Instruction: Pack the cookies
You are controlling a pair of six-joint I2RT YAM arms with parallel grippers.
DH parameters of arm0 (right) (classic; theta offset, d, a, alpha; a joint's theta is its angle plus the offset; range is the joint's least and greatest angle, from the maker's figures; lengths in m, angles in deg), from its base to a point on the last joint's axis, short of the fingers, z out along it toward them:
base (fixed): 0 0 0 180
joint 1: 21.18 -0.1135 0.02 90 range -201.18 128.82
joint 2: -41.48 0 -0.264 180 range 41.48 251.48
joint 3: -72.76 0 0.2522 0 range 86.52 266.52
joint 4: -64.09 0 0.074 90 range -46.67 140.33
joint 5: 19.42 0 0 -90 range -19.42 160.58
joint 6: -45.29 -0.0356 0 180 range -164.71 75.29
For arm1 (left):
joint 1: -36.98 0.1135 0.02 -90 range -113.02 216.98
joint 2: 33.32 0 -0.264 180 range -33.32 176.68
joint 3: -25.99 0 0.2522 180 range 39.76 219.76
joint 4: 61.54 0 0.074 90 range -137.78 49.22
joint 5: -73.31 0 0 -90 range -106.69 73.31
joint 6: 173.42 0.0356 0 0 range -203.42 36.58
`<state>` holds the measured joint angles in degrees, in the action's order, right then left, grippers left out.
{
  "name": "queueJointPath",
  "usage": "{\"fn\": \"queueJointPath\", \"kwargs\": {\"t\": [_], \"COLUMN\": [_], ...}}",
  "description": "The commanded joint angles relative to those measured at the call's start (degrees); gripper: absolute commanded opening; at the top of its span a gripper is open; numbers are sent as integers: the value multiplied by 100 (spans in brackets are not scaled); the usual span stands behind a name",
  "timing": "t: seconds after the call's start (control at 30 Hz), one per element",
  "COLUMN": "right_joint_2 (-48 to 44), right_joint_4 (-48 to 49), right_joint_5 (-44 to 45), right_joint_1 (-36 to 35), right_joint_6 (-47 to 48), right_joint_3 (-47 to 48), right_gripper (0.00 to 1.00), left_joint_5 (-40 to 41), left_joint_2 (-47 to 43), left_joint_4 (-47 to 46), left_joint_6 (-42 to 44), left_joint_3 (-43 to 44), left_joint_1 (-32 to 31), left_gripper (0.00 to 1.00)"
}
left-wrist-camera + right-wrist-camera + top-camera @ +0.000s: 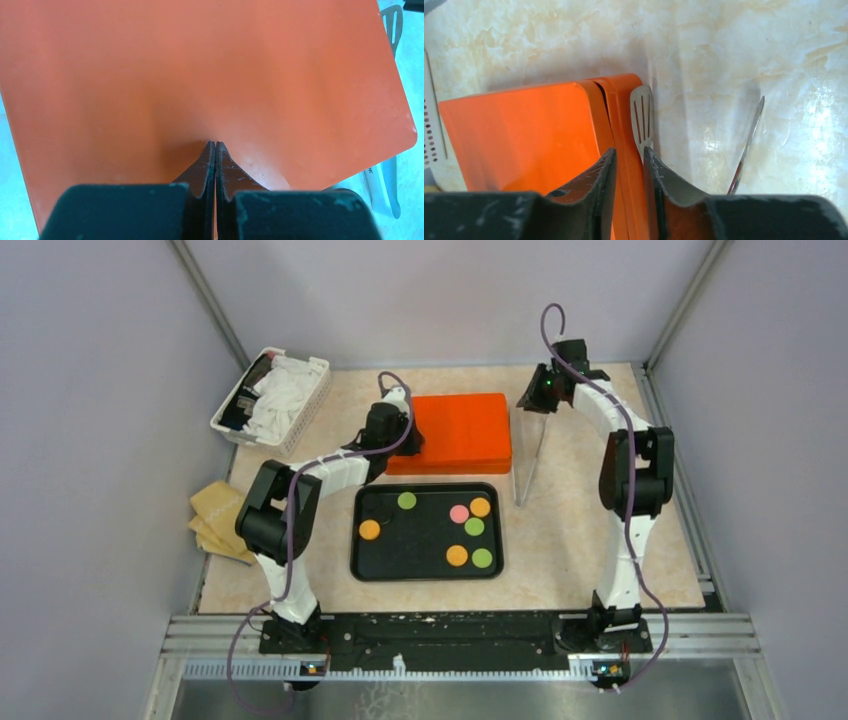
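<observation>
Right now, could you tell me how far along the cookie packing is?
Done: nothing visibly packed; the coloured round cookies lie on the black rectangular tray. In hand: the left gripper is shut at the lid edge of the orange rectangular box; the right gripper is over the metal slotted spatula, grip unclear. Left: moving every cookie.

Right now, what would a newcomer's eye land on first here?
The bright orange box at the table's back centre, the left pincer shut at its lid. Then the black tray just in front, dotted with orange, green and pink cookies, and a slotted metal utensil beside the box's right edge.
</observation>
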<state>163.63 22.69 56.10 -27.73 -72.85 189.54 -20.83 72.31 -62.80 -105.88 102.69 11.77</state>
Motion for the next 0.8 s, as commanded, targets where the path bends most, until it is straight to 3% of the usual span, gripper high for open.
{"fn": "queueJointPath", "kwargs": {"t": [0.0, 0.07, 0.23, 0.77], "right_joint_2": [-244, -194, -38, -657], "right_joint_4": [-10, 26, -121, -524], "right_joint_5": [233, 219, 373, 1595], "right_joint_1": [31, 31, 31, 257], "right_joint_6": [98, 70, 92, 56], "right_joint_3": [-317, -498, -731, -1700], "right_gripper": [17, 11, 7, 6], "left_joint_5": [-120, -109, -97, -171], "left_joint_2": [242, 225, 137, -17], "left_joint_4": [451, 468, 492, 521], "left_joint_6": [14, 13, 31, 49], "left_joint_3": [4, 8, 25, 8], "left_joint_1": [-61, -69, -80, -115], "left_gripper": [0, 0, 0, 0]}}
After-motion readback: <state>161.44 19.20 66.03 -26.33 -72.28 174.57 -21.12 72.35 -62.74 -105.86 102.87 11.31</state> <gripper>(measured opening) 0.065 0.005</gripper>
